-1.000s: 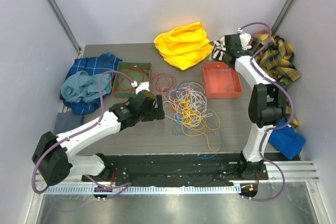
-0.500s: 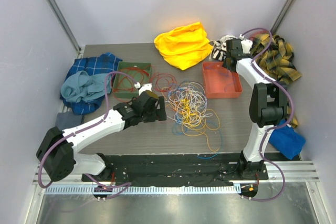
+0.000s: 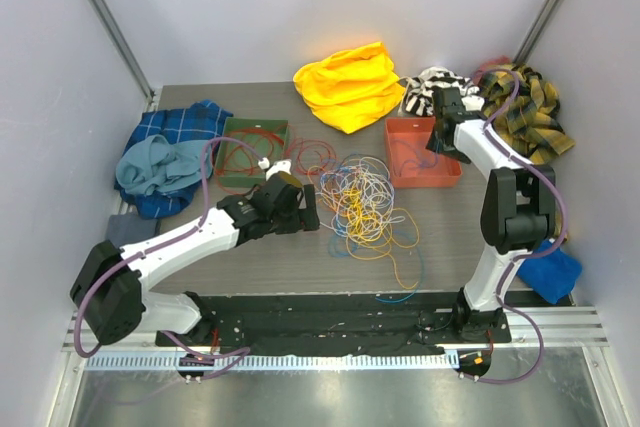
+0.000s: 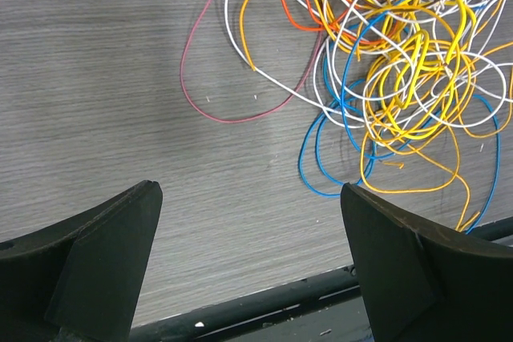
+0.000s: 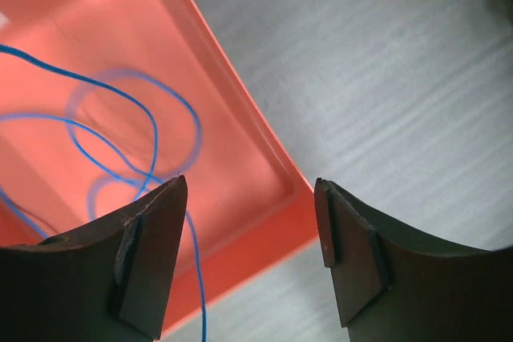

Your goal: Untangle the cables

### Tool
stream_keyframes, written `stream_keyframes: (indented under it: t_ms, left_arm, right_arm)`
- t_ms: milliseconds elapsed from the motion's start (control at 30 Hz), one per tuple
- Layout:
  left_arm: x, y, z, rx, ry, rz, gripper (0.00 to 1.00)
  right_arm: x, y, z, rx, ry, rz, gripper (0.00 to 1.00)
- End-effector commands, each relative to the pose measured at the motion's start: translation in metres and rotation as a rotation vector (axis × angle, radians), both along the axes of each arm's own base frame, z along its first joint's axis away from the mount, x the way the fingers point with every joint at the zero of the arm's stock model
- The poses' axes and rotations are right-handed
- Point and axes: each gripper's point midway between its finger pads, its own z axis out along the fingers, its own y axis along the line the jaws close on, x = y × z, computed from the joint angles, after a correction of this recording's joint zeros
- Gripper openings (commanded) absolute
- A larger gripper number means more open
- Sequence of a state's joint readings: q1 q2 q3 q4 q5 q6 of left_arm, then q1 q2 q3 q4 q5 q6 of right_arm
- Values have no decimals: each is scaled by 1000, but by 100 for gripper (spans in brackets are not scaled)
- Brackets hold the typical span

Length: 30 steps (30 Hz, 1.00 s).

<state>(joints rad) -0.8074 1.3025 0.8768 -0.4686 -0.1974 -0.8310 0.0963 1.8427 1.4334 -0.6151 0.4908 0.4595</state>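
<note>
Tabletop (image 3: 440, 232), cables (image 4: 385, 54) beyond spread empty left gripper (image 4: 248, 190), right gripper (image 5: 250, 184) parted over tray (image 5: 240, 150)

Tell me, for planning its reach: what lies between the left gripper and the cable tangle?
Bare table, then one loose red loop beside the tangle; left wrist view shows it.

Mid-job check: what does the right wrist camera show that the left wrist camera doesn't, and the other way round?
Right wrist only: the orange-red tray with one blue cable looped inside it, its corner below the open right tool. Left wrist only: the tangled cables in yellow, white, blue and orange, a dark red cable looping out to one side, and the open left tool over bare table just short of them. Both: the grey wood-grain table, and tool fingers spread wide with nothing gripped.
</note>
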Motion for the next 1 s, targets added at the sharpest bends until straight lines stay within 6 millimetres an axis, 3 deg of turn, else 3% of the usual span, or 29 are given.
stream_keyframes:
  t_ms: [0,100,133,200,233,300,433,533,600,833,933,967]
  left_arm:
    - [7,-14,15,-54,-21,-16,100]
    - [8,-17,16,-65,-26,-20,100]
    - [8,-18,16,-71,-24,-23,100]
    - [8,-21,17,-81,-23,-29,100]
    - [8,-23,16,-85,-15,-32,100]
    - [7,-24,17,-93,-12,-33,100]
    - [4,-24,23,-119,-30,-34,100]
    - [2,-20,21,-115,-34,-32,100]
    - [1,-19,21,-113,-38,-34,100]
    - [-1,-20,23,-134,-34,-33,100]
    - [-1,-18,25,-143,-43,-20,100]
    - [-3,-16,23,-140,-42,-16,99]
  right_arm:
    - [-24,-2,6,-12,42,-11,71]
    - [-14,-4,29,-52,21,-23,70]
    - [3,-4,56,-79,-41,-31,70]
    - [8,-14,70,-290,14,-41,70]
    - [19,-17,88,-372,4,-54,70]
    - [17,-24,78,-509,108,-41,71]
    - [-2,-35,53,-583,181,-71,71]
    - [-9,-43,48,-624,219,-96,75]
    - [-10,-45,51,-624,208,-114,77]
    - [-3,-40,91,-510,72,-173,77]
    - [-8,-21,101,-367,-3,-139,75]
    - [-7,-5,122,-300,-109,-110,75]
